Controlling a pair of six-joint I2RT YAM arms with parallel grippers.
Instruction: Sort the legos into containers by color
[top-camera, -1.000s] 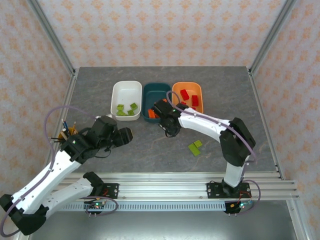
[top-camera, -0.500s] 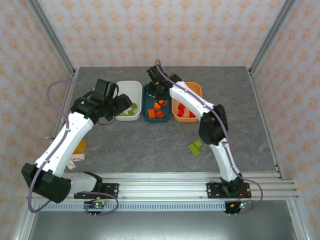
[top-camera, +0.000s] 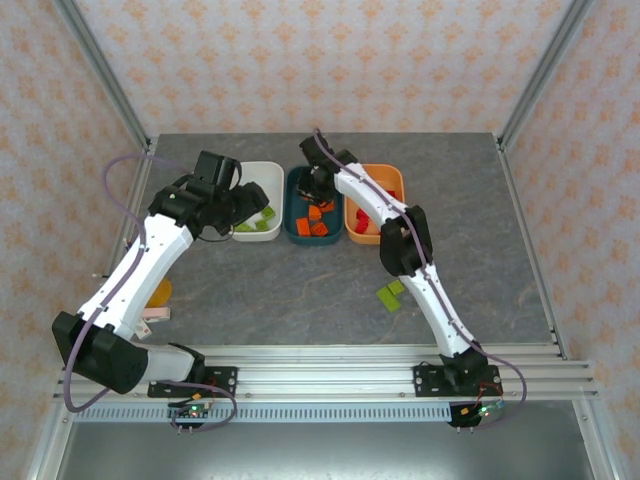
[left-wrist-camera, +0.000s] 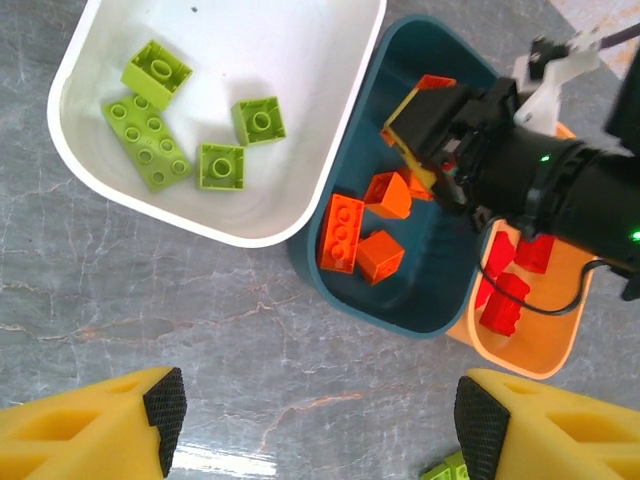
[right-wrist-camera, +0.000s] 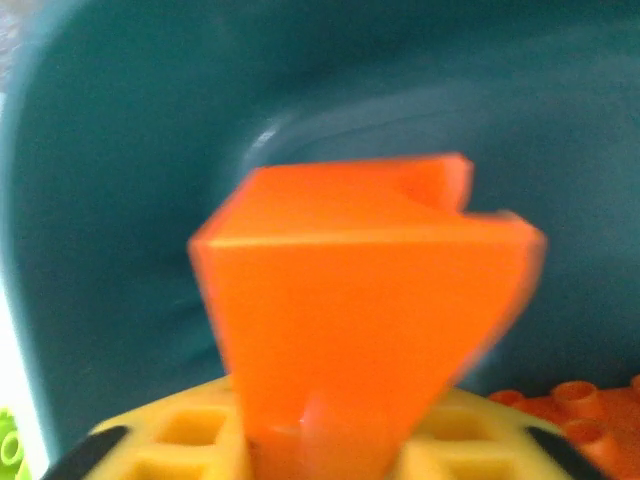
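in the last second my left gripper (top-camera: 248, 205) has swung up from the near left of the table and now hangs over the white tub (top-camera: 266, 176). my right arm has straightened, carrying the right gripper (top-camera: 319, 191) and its orange brick (right-wrist-camera: 360, 310) from the teal tub's (top-camera: 313, 242) near edge to above its middle.

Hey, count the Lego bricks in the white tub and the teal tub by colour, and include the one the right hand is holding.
Lime green bricks in the white tub: 4
Orange bricks lying in the teal tub: 4
Held orange brick in the right hand: 1
Total: 9
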